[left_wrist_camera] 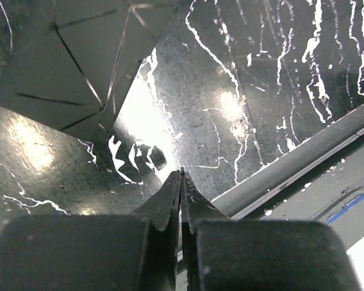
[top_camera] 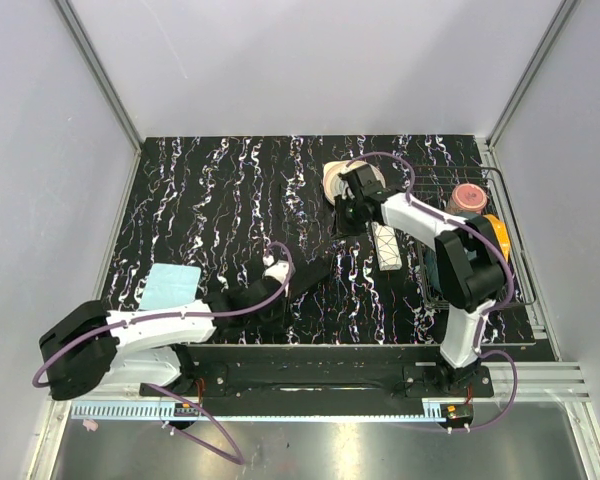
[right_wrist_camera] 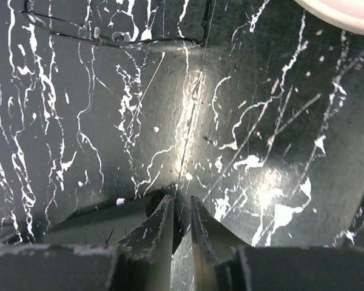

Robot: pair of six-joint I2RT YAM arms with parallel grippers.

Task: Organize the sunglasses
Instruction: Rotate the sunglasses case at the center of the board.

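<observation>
On the black marbled table (top_camera: 200,200) the sunglasses (right_wrist_camera: 118,37) are not yet grasped; short of them the right gripper (right_wrist_camera: 182,200) is held barely parted, the left gripper (left_wrist_camera: 182,174) shut, both empty, so wider jaws and an advance are judged needed.

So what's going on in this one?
Two robot arms work over a black marbled table, neither holding anything. The left gripper is shut and empty beside a black case. The right gripper, fingers slightly apart, hangs low near a white box; what looks like the thin frame of the sunglasses lies just ahead of it.
</observation>
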